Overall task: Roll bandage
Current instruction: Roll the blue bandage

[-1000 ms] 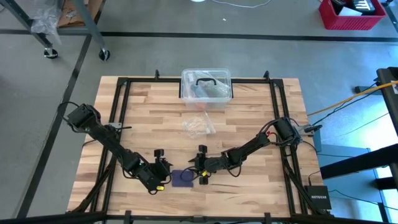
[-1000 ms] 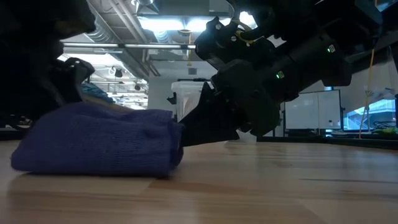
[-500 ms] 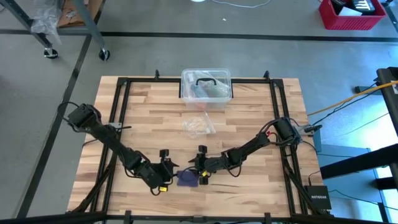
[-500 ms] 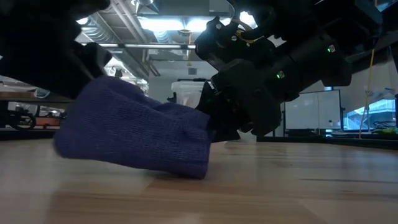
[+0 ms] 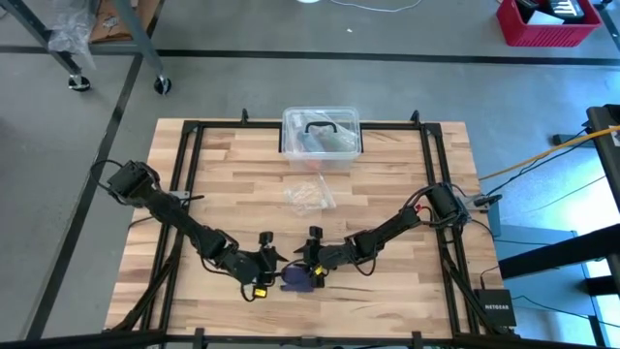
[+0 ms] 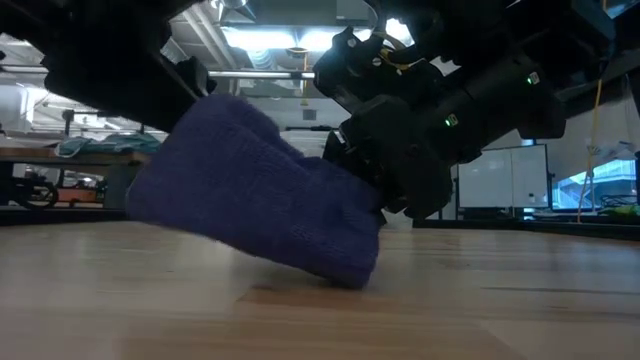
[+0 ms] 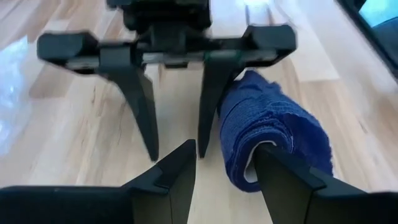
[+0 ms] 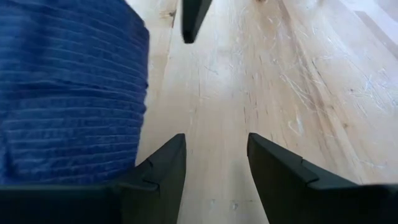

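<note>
The dark navy bandage (image 5: pixel 294 278) is a loose, thick roll near the table's near edge, between my two grippers. In the low view the bandage (image 6: pixel 260 190) is tilted: its left side is off the table, and its lower right edge (image 6: pixel 350 275) rests on the wood. My left gripper (image 7: pixel 224 162) is open and comes at the roll's end from the table's left. My right gripper (image 8: pixel 214 155) is open with only bare wood between its fingers. The roll lies beside it, outside one finger. My left gripper meets the roll's open near end (image 7: pixel 249 171) with one finger (image 7: pixel 280 180), which seems to reach into or under the fold; which one I cannot tell. The other finger (image 7: pixel 174 180) stands clear over bare wood. The fingers slant down from the table's left. My right gripper touches the bandage with the outer side of one finger (image 7: pixel 210 106), and the roll's side (image 8: pixel 134 93) leans against it. Nothing is pinched. The fingers slant down from the table's right.
A clear plastic box with a black handle (image 5: pixel 322 134) stands at the far edge. A crinkled clear wrapper (image 5: pixel 308 196) lies mid-table. The table's near edge runs close behind the grippers. Bare wood lies open on both sides.
My left gripper has moved toward the table's right, toward my right gripper, rising slightly and tipping. The bandage, flat on the table before, has been pushed over. Its left side has lifted and bunched into a narrower roll, while its right side stays against my right gripper.
</note>
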